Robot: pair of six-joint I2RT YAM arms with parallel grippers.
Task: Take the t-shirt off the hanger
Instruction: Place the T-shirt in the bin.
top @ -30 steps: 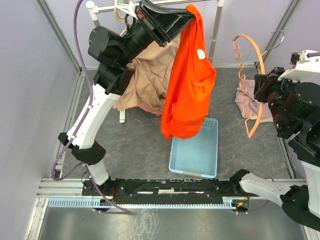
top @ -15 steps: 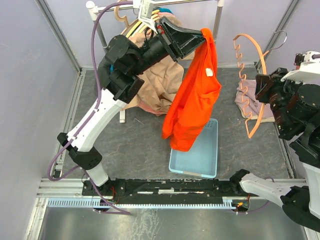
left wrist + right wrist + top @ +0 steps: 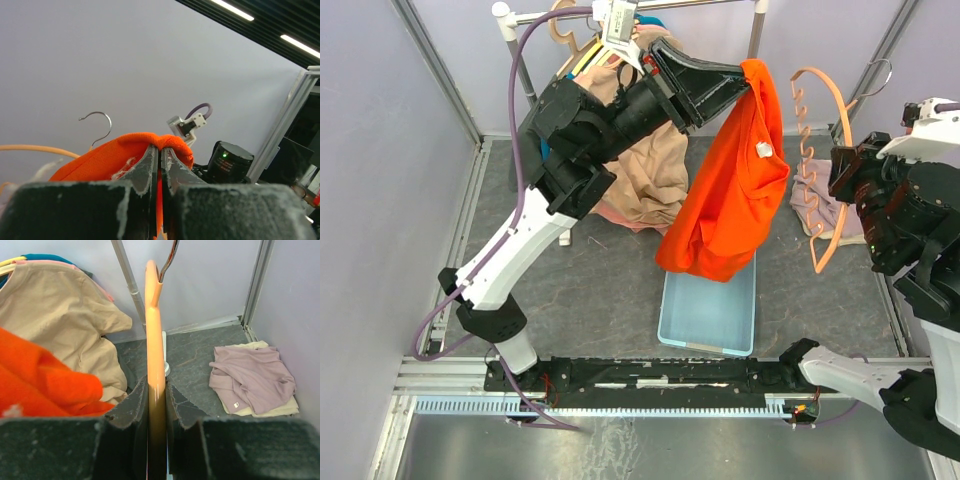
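**Left arm.** The left gripper [image 3: 748, 82] is clenched on the top fold of the bright orange cotton t-shirt [image 3: 730, 190]. In the left wrist view the fingers [image 3: 150, 162] are pressed together with orange cloth draped over their tips.

**T-shirt.** It hangs free from that grip, raised at the centre of the scene, with its lower edge above the far end of the pale blue plastic basket [image 3: 710, 315]. It is apart from the hanger.

**Right arm.** The right gripper [image 3: 842, 175] is clamped on the bare orange plastic hanger [image 3: 825, 250], held upright at the right.

**Surroundings.** A beige garment [image 3: 645, 170] hangs at the far rail. A lilac garment [image 3: 250, 377] lies on the floor at far right.
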